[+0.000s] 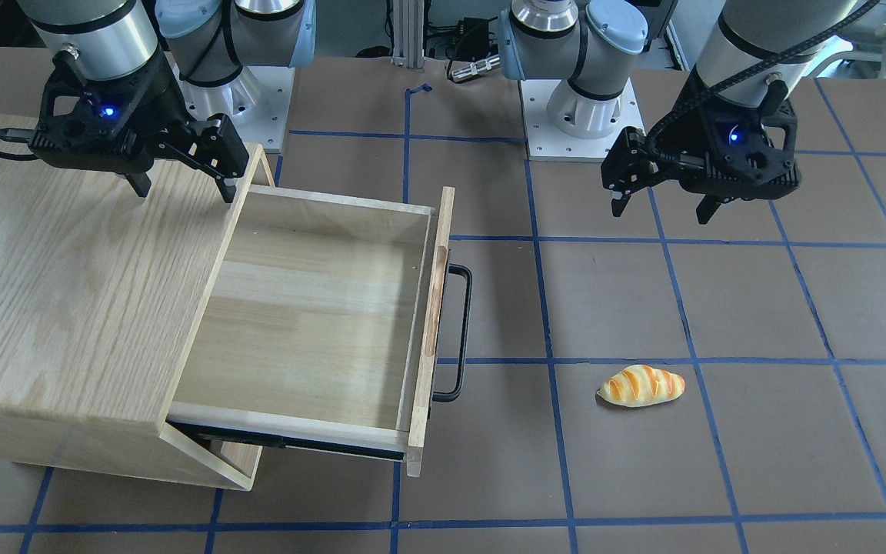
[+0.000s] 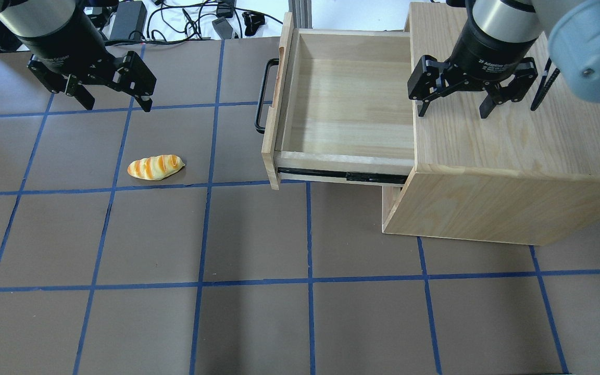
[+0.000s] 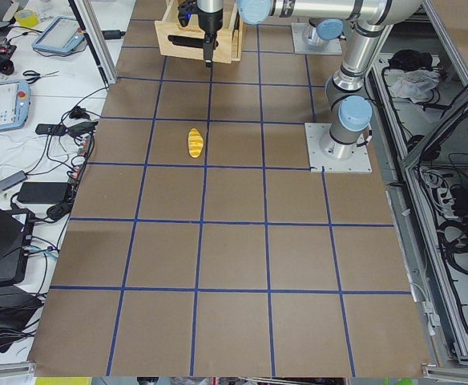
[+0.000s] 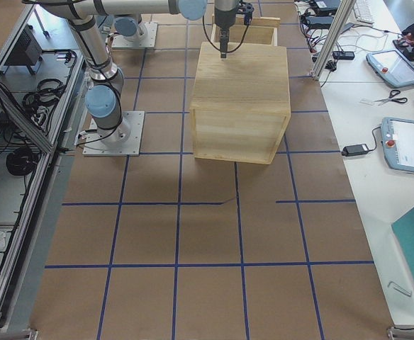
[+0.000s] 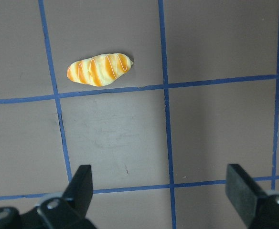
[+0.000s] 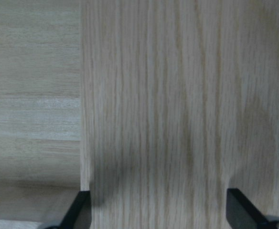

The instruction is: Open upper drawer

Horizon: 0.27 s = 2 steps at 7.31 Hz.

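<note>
The drawer (image 2: 349,112) sits pulled well out of the cabinet (image 2: 513,156) at the worktop's right end, probably fully, so the task looks done, while the left gripper (image 2: 119,107) and right gripper (image 2: 451,113) hang spread and empty.

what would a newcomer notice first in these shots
The upper drawer stands far out of the oak cabinet, its visible inside bare and its black bar handle facing the open table. A striped orange bread roll lies alone on the brown mat beyond the handle. Both grippers hang open and hold nothing, the right gripper over the cabinet top, the left gripper over the mat near the roll.
</note>
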Available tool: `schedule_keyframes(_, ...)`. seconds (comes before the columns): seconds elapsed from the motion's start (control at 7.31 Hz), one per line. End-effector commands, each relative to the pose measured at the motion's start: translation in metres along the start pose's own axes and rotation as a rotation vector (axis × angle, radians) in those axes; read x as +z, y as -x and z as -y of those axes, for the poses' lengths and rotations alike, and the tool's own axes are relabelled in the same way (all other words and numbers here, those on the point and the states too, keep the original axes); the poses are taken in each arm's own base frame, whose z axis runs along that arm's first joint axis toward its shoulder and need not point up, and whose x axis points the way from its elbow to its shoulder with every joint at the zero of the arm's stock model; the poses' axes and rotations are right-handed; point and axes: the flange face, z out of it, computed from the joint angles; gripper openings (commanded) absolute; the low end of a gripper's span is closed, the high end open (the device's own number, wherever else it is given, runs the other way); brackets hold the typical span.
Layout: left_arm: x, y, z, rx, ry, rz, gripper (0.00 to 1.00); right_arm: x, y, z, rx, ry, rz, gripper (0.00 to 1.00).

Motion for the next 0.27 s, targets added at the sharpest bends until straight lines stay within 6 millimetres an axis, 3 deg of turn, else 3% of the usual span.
schedule_keyframes(0.0,0.0017,-0.0014,-0.0025,0.002,0.003,-0.004,1.00,0.0000,0.0001,-0.0001,0.000,0.000,0.000,1.00)
schedule_keyframes(0.14,0.0009,-0.0014,-0.0037,0.002,0.002,-0.003,1.00,0.0000,0.0001,-0.0001,0.000,0.000,0.000,1.00)
